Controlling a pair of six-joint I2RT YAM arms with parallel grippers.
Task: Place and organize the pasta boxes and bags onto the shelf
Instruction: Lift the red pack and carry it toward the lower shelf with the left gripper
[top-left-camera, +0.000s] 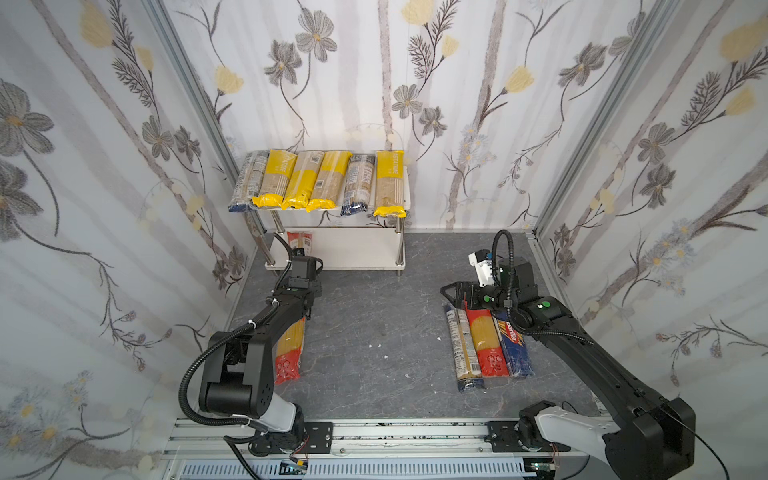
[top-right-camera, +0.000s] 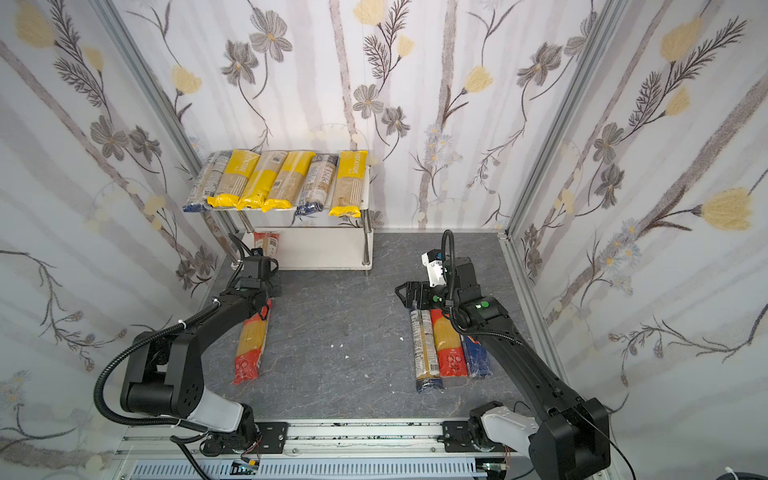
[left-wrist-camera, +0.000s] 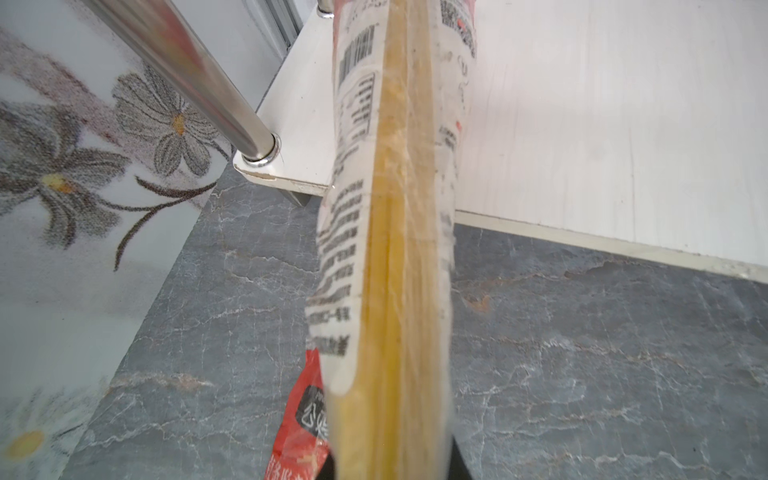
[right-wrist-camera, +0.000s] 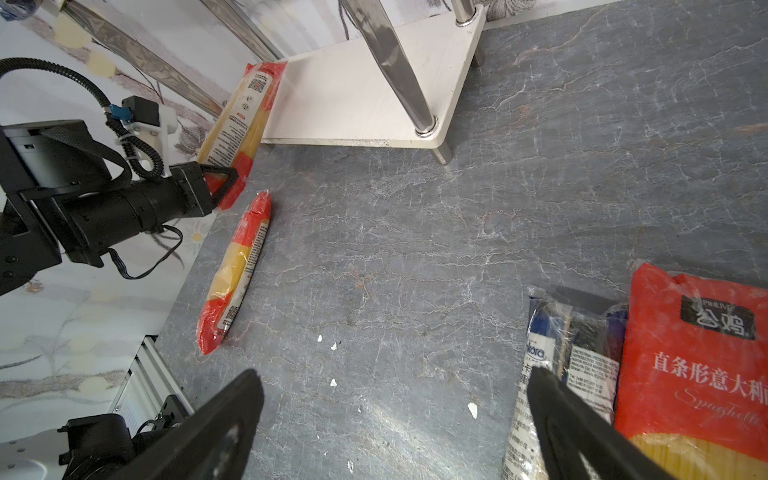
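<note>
My left gripper (top-left-camera: 305, 286) is shut on a red-ended spaghetti bag (left-wrist-camera: 399, 249). The bag's far end lies over the left part of the shelf's lower board (left-wrist-camera: 582, 124). The shelf (top-left-camera: 407, 195) stands at the back wall, and several yellow and dark-blue-ended packs (top-left-camera: 307, 180) fill its top board. Another red-ended bag (top-left-camera: 289, 353) lies on the floor under the left arm. My right gripper (right-wrist-camera: 395, 399) is open and empty, low over the far ends of three packs lying side by side: a blue-ended bag (right-wrist-camera: 577, 353), a red bag (right-wrist-camera: 698, 374) and a Barilla pack (top-left-camera: 515, 345).
A chrome post (left-wrist-camera: 199, 70) stands just left of the held bag, and the flowered side wall (left-wrist-camera: 83, 187) is close beyond it. Small white crumbs (right-wrist-camera: 332, 382) dot the grey floor. A metal rail (top-left-camera: 415, 432) runs along the front edge.
</note>
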